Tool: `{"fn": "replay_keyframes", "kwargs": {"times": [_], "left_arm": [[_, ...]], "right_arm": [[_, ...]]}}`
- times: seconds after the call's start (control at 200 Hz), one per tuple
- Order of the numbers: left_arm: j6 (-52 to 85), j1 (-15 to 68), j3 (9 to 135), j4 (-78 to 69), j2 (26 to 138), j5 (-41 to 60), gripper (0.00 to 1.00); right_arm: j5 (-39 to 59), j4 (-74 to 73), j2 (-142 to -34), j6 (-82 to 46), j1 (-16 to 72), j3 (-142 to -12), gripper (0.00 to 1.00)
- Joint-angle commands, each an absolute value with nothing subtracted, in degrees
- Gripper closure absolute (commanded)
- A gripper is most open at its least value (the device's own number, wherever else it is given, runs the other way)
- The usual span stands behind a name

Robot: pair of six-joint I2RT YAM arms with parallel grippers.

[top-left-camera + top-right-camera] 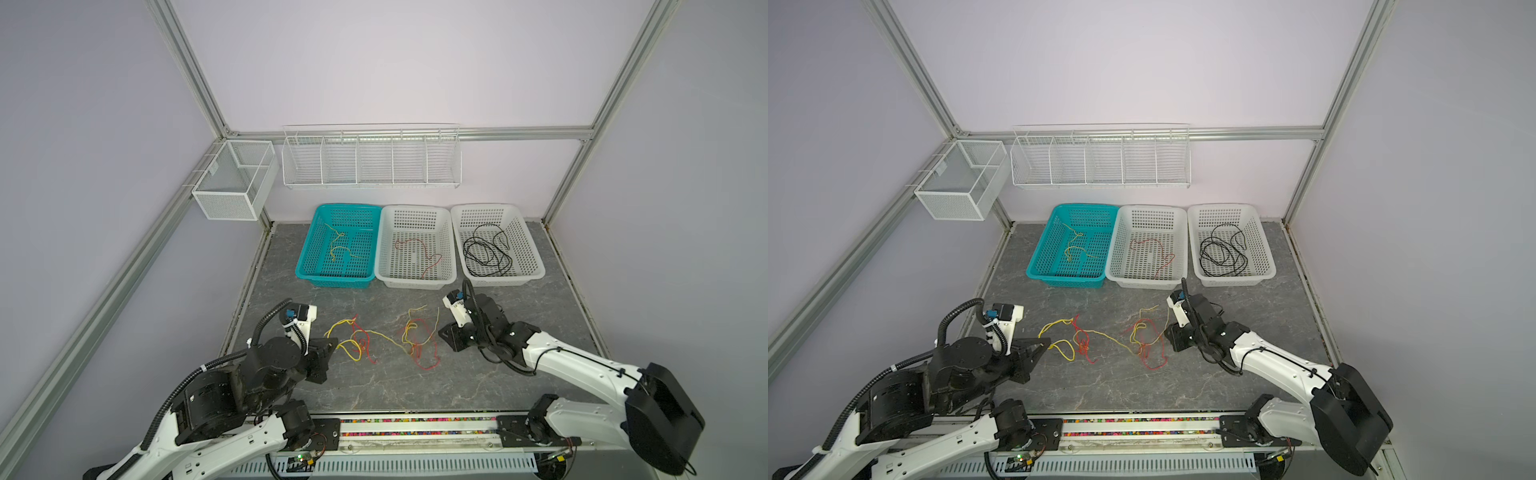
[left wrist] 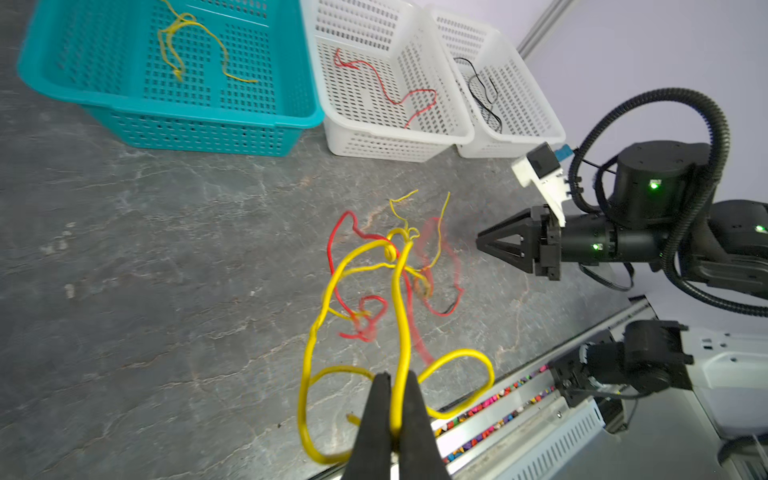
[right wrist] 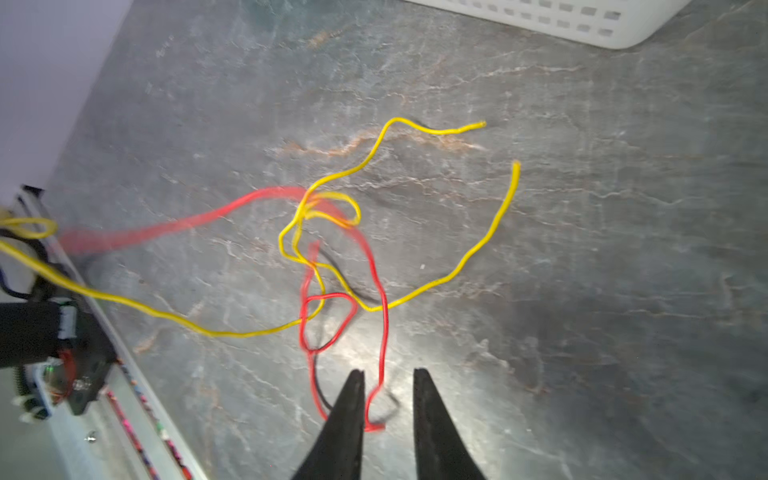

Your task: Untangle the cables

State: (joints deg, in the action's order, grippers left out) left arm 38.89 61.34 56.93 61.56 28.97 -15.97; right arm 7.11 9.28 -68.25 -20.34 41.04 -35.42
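**A:** Which step is this?

**B:** Pulling apart the tangle (image 1: 415, 345) of yellow and red cables, which lies on the desk (image 1: 374, 386) between the arms. The left end effector (image 2: 397, 376) pinches a yellow wire (image 2: 394, 291).

**A:** And the right?

**B:** The right end effector (image 3: 388, 371) is spread, with a red wire (image 3: 385, 332) ending loose between its jaws. I'd say it closes there next, then draws away.

**A:** Do the views differ?

**B:** Only the wrist views show the grips. Both top views show the sorted pieces: a yellow strand (image 1: 334, 249) in the teal basket (image 1: 305, 266), a red strand (image 1: 424, 251) in the middle white basket (image 1: 415, 284), and a black cable (image 1: 484, 253) in the right white basket (image 1: 498, 280).
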Motion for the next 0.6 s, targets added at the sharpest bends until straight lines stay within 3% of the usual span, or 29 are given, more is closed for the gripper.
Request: {"fn": "replay_keyframes", "kwargs": {"times": [0.0, 0.08, 0.185, 0.31, 0.595], "left_arm": [[37.36, 61.17, 57.34, 54.98, 29.86, -10.45, 1.0], [37.36, 61.18, 57.09, 52.71, 29.91, -8.5, 1.0], [37.38, 61.18, 55.89, 48.68, 29.82, -4.82, 1.0], [36.96, 61.18, 55.46, 46.88, 30.72, -2.34, 1.0], [36.84, 61.14, 55.04, 43.41, 31.33, 3.33, 1.0]], "right_arm": [[7.05, 7.07, -63.29, -17.74, 41.36, -35.87, 0.58], [9.13, 5.16, -58.67, -17.17, 41.44, -34.88, 0.48], [13.9, 2.28, -54.59, -17.03, 41.66, -35.05, 0.42], [18.14, -0.22, -53.7, -16.82, 43.05, -37.53, 0.4], [17.91, -7.11, -57.49, -9.26, 48.03, -40.17, 0.35]]}}
